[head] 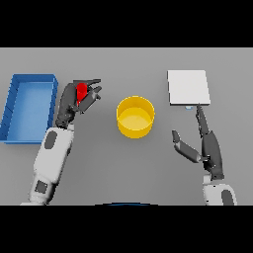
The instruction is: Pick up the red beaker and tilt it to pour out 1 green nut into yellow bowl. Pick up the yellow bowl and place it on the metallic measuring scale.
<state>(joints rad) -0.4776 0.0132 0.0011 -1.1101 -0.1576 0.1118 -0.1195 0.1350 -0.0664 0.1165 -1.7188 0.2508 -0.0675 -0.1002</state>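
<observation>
My left hand (74,101) is at the left of the table with its fingers curled round the red beaker (81,92), most of which is hidden inside the hand. The yellow bowl (135,116) stands upright in the middle of the table, to the right of the beaker and apart from it. I cannot see a green nut in it. The metallic measuring scale (188,87) is a flat light square at the back right. My right hand (206,144) is open, fingers straight, below the scale and to the right of the bowl, touching neither.
A blue open bin (28,106) stands at the far left, close beside my left forearm. Grey table (123,168) runs between the hands in front of the bowl.
</observation>
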